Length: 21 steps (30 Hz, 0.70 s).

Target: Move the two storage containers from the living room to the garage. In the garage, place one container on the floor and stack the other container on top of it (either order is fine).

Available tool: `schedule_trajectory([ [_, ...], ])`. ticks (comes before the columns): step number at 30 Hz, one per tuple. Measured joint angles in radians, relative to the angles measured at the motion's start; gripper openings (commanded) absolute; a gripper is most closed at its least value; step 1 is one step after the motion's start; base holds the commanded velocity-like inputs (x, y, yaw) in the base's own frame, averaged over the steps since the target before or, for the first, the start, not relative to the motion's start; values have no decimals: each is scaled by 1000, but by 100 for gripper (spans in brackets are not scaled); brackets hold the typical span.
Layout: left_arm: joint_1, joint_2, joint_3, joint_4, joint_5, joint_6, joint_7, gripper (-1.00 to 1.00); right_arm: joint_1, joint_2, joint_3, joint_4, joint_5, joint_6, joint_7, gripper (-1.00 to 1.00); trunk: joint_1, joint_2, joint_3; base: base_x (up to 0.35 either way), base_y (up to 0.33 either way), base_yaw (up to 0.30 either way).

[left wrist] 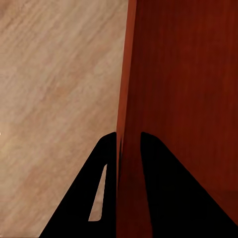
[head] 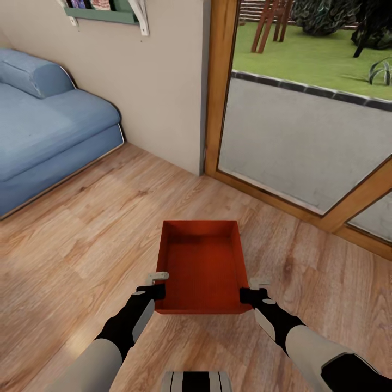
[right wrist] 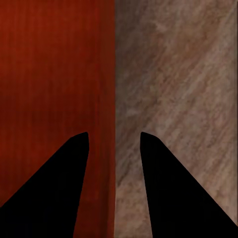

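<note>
— Where was the red-orange rectangular plastic container (head: 201, 265) at that moment?

— It was in the living room, above the light wood plank floor (head: 81, 228), held in front of the robot between its two arms. It was open on top and I could see nothing inside it. Its far end pointed toward the wood-framed glass door (head: 305, 141), and the blue sofa (head: 49, 130) stood well apart on the left side, against the beige wall (head: 158, 81).

— And the left gripper (head: 158, 285)?

— It was at the near left corner of the container. In the left wrist view the left gripper (left wrist: 129, 136) had the thin red wall (left wrist: 125, 99) between its two black fingers (left wrist: 101, 163), one finger outside and one inside, only the outside one touching the wall. So it was around that wall.

— The right one too?

— The right gripper (head: 252, 288) was at the near right corner. In the right wrist view the right gripper (right wrist: 114, 135) also had one finger (right wrist: 64, 168) over the red inside and the other over the floor side, with the container's wall (right wrist: 106, 99) between them. But there a small gap showed at each side of the wall, so I could not tell if it really pressed it or only stood around it.

— Anything else nearby?

— A green wall shelf (head: 100, 13) with white brackets hung above the sofa, and through the glass I saw grass.
</note>
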<state>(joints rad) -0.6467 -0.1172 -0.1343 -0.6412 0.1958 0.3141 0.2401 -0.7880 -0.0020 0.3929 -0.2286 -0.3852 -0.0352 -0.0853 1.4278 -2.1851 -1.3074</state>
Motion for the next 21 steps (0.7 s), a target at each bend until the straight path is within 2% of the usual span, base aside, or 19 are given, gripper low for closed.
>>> schedule_trajectory([
  [21,0,0,0,-1,-1,0,0,-100,0,0,-2,-1,2,0,1,-100,-81,147,66,0,0,0],
])
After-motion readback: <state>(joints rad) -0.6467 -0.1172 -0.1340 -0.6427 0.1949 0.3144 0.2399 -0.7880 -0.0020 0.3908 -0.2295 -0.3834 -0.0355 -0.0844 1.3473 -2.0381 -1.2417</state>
